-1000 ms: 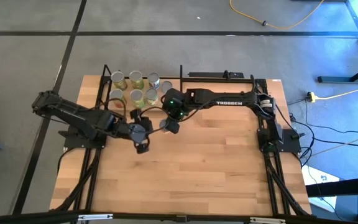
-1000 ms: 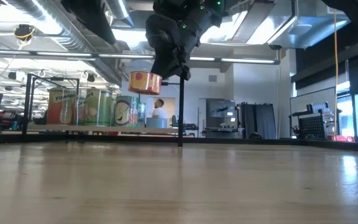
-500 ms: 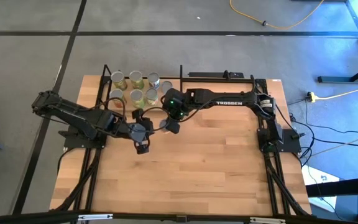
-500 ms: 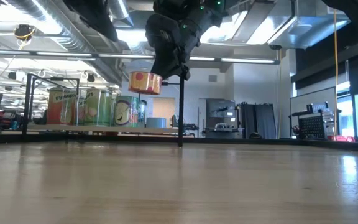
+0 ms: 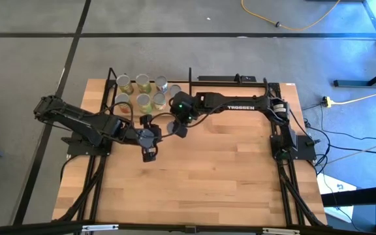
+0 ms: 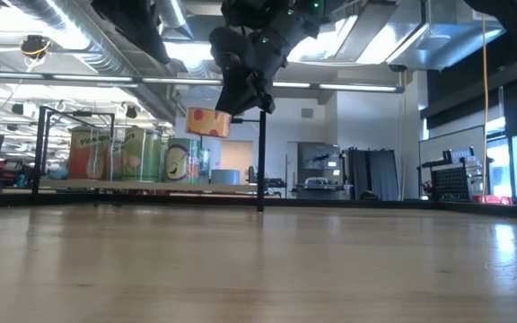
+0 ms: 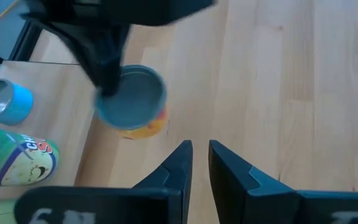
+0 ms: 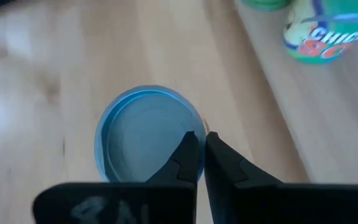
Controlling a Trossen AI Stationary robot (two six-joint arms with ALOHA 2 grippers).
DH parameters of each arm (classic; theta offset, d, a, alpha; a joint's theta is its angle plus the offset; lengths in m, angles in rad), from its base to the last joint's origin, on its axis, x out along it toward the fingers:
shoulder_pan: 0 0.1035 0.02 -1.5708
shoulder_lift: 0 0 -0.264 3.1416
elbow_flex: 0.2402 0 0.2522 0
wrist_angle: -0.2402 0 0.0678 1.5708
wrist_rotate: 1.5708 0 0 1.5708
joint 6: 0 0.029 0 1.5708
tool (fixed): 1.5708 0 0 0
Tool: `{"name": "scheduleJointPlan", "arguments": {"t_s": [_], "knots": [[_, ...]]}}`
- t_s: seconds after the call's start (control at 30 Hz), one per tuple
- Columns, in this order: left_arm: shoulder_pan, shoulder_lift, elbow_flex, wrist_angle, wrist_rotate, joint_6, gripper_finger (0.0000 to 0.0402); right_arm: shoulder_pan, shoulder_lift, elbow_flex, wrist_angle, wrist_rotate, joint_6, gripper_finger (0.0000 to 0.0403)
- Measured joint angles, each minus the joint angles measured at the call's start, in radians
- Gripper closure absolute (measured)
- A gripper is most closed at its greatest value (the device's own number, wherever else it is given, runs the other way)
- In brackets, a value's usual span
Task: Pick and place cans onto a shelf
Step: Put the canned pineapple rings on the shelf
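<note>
Lab: exposed ceiling ducts [image 6: 70,40], equipment racks [image 6: 451,184]

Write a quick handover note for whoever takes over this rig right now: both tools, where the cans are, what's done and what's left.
Right tool: shut on the rim of a yellow-orange can, held in the air just off the shelf's near right side, not yet over the shelf.
Left tool: fingers nearly together, holding nothing, waiting above the tabletop near the shelf.
Done: seven cans stand in two rows on the shelf.
Left: carry the held can over the shelf, probably toward the open right side, set it down, release and back away. No other cans show on the tabletop.
</note>
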Motion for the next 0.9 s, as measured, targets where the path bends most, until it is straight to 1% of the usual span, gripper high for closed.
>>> {"name": "scheduleJointPlan", "arguments": {"t_s": [0.2, 0.33, 0.47, 0.63, 0.9], "knots": [[0.0, 0.0, 0.0, -0.001, 0.0, -0.001, 0.0355, -0.053, 0.0, 0.06, -0.01, 0.01, -0.003, 0.0391], [0.0, 0.0, 0.0, -0.001, 0.0, -0.002, 0.0355, -0.081, -0.002, 0.157, -0.089, -0.002, -0.022, 0.0391], [0.0, 0.0, 0.0, -0.001, 0.0, -0.002, 0.0355, -0.106, -0.002, 0.212, -0.15, -0.004, -0.04, 0.0391], [0.0, 0.0, 0.0, -0.001, 0.0, -0.002, 0.0355, -0.146, 0.008, 0.217, -0.152, -0.003, -0.026, 0.0391], [0.0, 0.0, 0.0, 0.0, 0.0, -0.002, 0.0355, -0.167, 0.077, 0.217, -0.147, 0.014, -0.054, 0.0391]]}}
